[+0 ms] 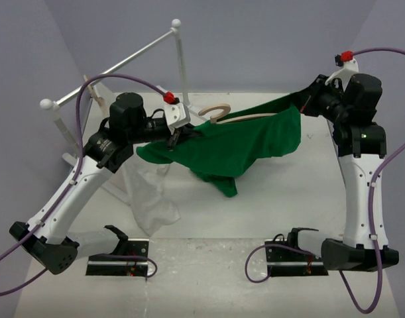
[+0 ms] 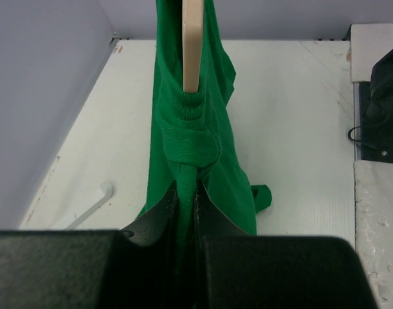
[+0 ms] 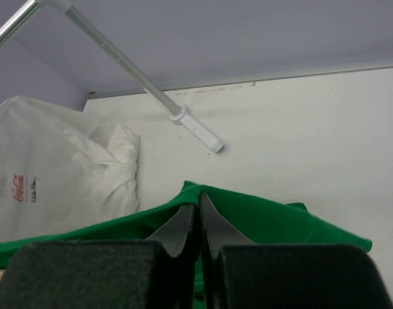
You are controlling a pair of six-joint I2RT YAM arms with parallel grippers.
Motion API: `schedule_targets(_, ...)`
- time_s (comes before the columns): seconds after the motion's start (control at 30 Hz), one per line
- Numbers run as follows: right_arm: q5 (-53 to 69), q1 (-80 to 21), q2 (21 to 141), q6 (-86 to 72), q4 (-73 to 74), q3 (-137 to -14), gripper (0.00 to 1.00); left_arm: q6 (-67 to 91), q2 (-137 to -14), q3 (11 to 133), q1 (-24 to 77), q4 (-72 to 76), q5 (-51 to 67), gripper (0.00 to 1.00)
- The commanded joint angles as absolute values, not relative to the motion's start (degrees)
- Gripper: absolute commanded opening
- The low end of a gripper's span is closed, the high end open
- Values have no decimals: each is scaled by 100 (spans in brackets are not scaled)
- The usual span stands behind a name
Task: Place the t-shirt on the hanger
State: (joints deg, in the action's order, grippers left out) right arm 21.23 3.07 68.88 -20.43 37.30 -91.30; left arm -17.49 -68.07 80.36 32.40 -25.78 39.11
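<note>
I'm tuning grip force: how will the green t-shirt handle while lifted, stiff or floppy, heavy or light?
Probably floppy: the t-shirt sags in folds between the left claw and the right claw. Likely light, since two small pinches of cloth carry most of it. It may slip along the hanger, whose smooth-looking arm sits inside its ribbed collar.

At six o'clock the right end effector (image 3: 197,209) has its two dark fingers (image 3: 180,230) pressed together, pinching a peaked fold of the green t-shirt (image 3: 280,222), the cloth sloping off toward four and eight o'clock. A white garment (image 3: 61,167) with a small red logo hangs at nine o'clock over the pale desk (image 3: 312,129). A metal rail (image 3: 119,58) slants from eleven o'clock down to a white foot near centre
</note>
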Motion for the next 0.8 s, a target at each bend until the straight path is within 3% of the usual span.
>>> schedule_targets(0.0,2971,226,7011,-1593,4274,-9579,1,-1983,-7049,8287,3190,-2797,4236,0)
schedule_targets(0.17,2983,-628,7353,-1076,4840,-10123,3,-1945,-7352,8490,3208,-2858,4952,0)
schedule_targets(0.3,2470,-993,7402,-1174,5036,-10274,0,-1378,-7487,8448,3217,-2500,4360,0)
schedule_targets(0.43,1153,-1072,6861,-1888,4301,-9443,0,-805,-7596,8280,3211,-2261,3414,0)
schedule_targets(0.63,-490,-1081,6605,-2280,3917,-8995,0,-686,-7552,8212,3257,-2724,3046,0)
schedule_targets(0.77,-488,-1102,6701,-2452,3818,-8960,0,-604,-7441,8170,3270,-2821,2785,0)
